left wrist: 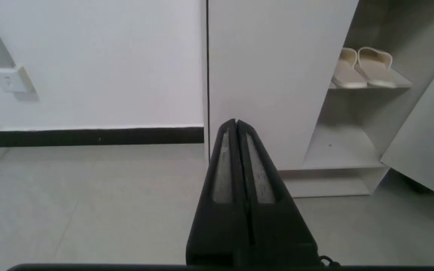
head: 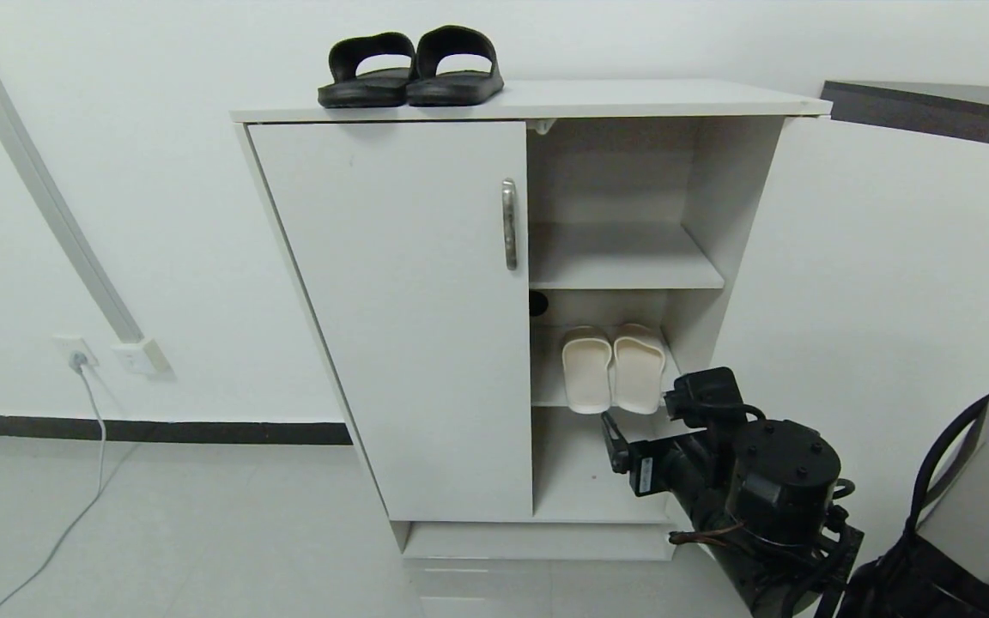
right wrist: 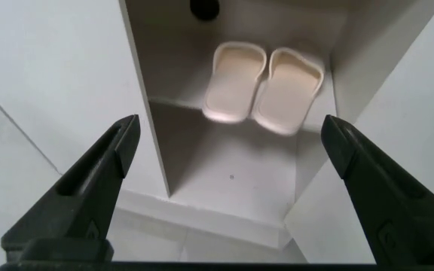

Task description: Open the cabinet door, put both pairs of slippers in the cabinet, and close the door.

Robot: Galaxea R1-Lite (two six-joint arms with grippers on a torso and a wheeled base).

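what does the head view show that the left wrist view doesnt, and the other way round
Extra in the head view: the black slippers on the cabinet top, the metal handle, the upper shelf, and the right pincer, open. Extra in the left wrist view: the left pincer, shut, aimed at the closed door. Both: the white slippers on the middle shelf, that closed door, the swung-open door and the wall socket.
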